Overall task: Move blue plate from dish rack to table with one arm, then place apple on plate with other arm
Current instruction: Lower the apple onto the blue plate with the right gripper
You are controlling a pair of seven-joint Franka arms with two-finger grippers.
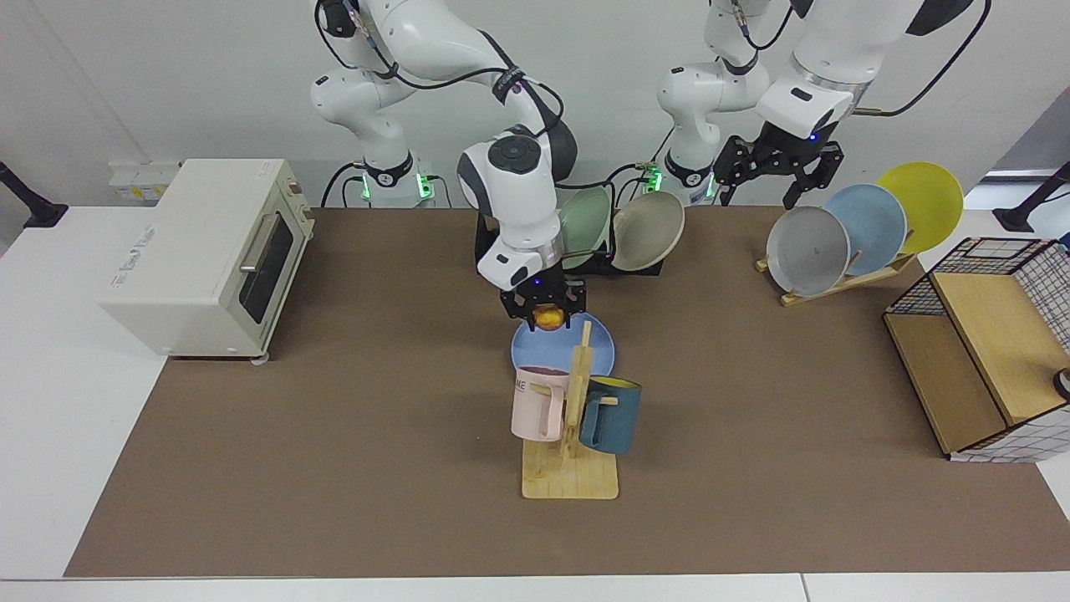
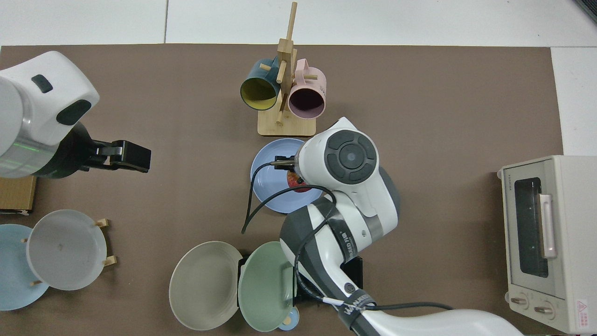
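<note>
The right gripper point(image 1: 544, 316) hangs over the blue plate point(image 1: 598, 351), which lies flat on the tabletop point(image 1: 334, 435) just behind the wooden mug stand point(image 1: 571, 468), its fingers clenched around the apple point(image 1: 548, 317). The black dish rack point(image 1: 489, 242) stands behind. Further right, the left gripper point(image 1: 779, 174) is raised near the grey plate point(image 1: 807, 249), fingers spread and holding nothing.

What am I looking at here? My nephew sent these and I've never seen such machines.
Two white robot arms work at a brown table, photographed once from across it and once from above. The right arm's claw grips an apple just over a blue plate lying flat on the table. The left arm waits, its claw open and raised near some leaning plates. Also there: a black dish rack with two plates, a mug stand, and a toaster oven.
</note>
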